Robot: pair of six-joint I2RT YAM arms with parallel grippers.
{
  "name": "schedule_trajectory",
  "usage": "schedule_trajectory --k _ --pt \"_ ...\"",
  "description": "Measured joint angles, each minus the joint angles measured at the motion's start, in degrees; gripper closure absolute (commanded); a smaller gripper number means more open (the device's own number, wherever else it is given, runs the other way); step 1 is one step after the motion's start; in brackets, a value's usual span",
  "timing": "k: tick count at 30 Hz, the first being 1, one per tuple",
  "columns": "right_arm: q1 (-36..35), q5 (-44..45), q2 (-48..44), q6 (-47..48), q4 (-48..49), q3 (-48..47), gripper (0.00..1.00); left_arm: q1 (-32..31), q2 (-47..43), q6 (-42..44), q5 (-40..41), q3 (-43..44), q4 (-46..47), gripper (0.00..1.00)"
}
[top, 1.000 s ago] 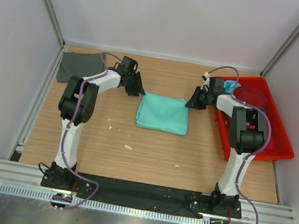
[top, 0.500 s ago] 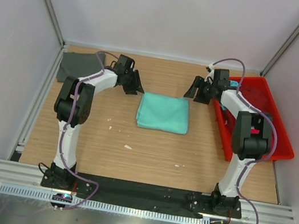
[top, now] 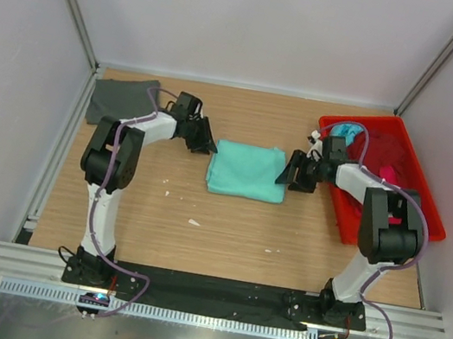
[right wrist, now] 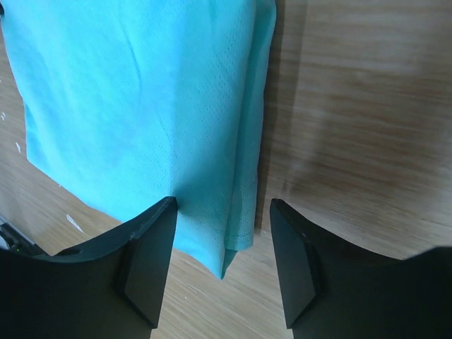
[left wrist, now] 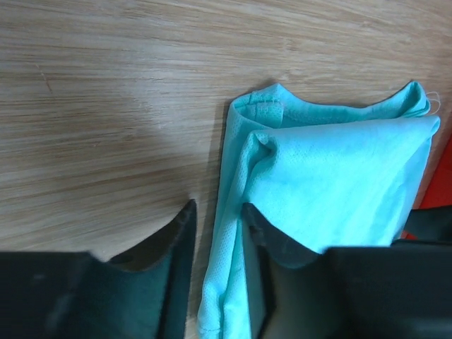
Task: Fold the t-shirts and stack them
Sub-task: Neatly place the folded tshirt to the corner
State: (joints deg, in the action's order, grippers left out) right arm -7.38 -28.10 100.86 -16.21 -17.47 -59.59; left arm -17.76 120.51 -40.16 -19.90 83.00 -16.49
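At the upper left of the overhead view, a dark grey t-shirt [top: 118, 100] lies flattened on the wooden table [top: 224, 231], against the back corner. Just to its right, the left gripper [top: 207, 144] reaches the upper left corner of a mint green t-shirt [top: 248, 171]. This shirt lies in the middle of the frame, folded into a neat, nearly square pad.

In the left wrist view, the shirt's layered side edge shows in the narrow gap between the black fingers [left wrist: 180, 240]. The jaws stand slightly apart, and a sliver of shadow separates one finger from the cloth, so nothing is clamped. The fabric is a fine, dimpled knit. Its folded layers curl over one another at the near corner, and a loose thread trails from the far corner.

On the other side of the shirt, the right gripper [top: 288, 170] sits at the lower right corner. The right wrist view shows its fingers [right wrist: 148, 261] spread wide, astride the shirt's stacked right edge and gripping nothing. From there the top layer looks smooth, with one soft crease running down it.

At the right of the overhead frame, a red tray [top: 394, 238] holds a crumpled turquoise t-shirt [top: 347, 131] at its far end. A bunched pink t-shirt [top: 390, 174] lies nearer the middle, partly behind the right arm.
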Motion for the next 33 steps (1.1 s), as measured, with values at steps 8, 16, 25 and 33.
schedule_trajectory --k 8,16,25,33 --pt "0.07 -3.43 -1.84 -2.14 7.74 10.01 0.8 -0.2 1.16 -1.77 -0.9 -1.31 2.47 1.0" --pt "0.07 -3.08 -3.61 -3.04 10.08 12.85 0.74 -0.11 1.14 -5.2 -0.79 -2.19 4.11 0.94" --pt "0.07 -2.19 -9.79 -4.44 6.78 12.13 0.46 0.17 -2.14 -4.09 -1.11 -3.04 2.84 0.53" --pt "0.07 -1.66 -15.39 -5.49 5.09 11.65 0.44 -0.35 -4.66 -2.16 -2.47 -7.45 2.86 0.53"
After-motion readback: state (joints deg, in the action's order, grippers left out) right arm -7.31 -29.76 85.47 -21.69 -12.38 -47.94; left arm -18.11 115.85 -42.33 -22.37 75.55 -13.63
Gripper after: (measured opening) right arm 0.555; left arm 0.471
